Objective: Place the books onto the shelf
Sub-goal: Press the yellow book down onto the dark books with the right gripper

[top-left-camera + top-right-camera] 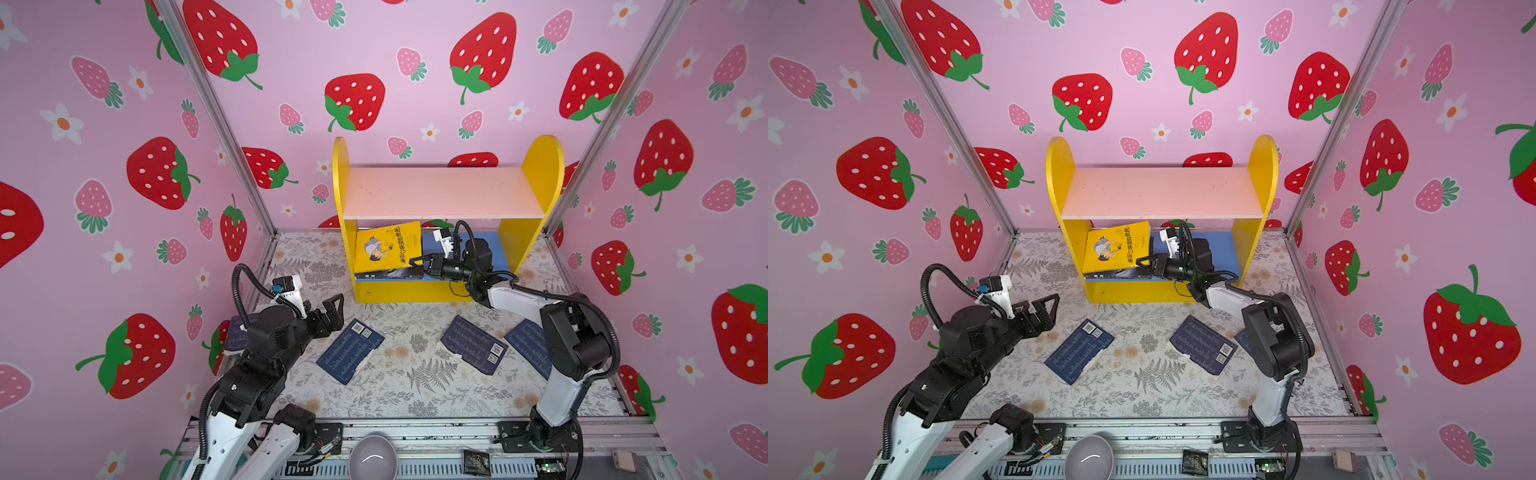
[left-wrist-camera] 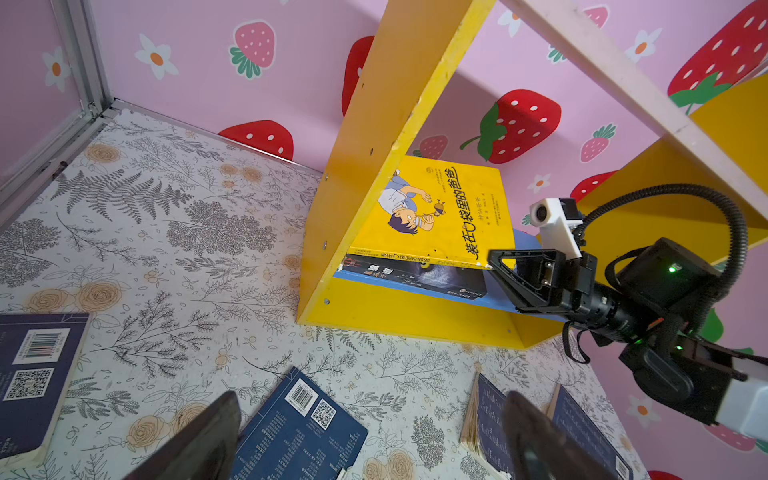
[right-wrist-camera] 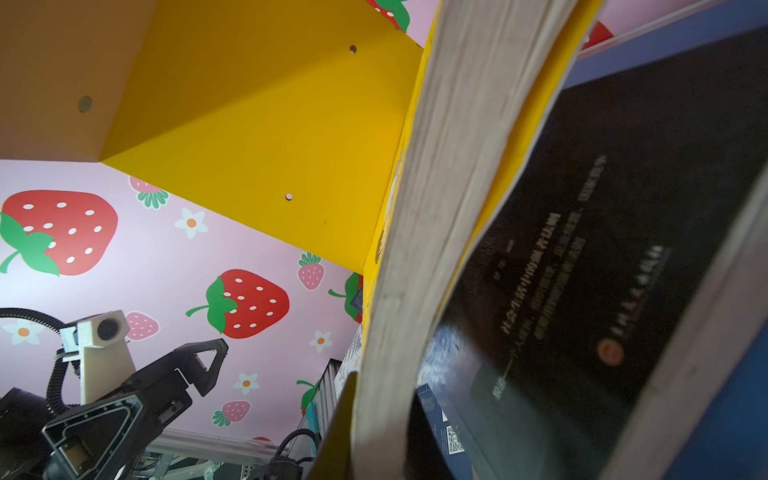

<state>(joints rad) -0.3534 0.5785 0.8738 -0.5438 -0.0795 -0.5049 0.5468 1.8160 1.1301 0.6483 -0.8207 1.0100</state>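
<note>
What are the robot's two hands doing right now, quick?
Left hand: open, holding nothing.
Right hand: closed on the yellow book.

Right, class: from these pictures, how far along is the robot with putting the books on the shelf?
Done: one dark book lies flat on the lower board of the shelf. In hand: the right gripper is shut on the yellow book, which leans tilted over the dark one. Left: four navy books lie on the table, and the open left gripper holds nothing.
</note>
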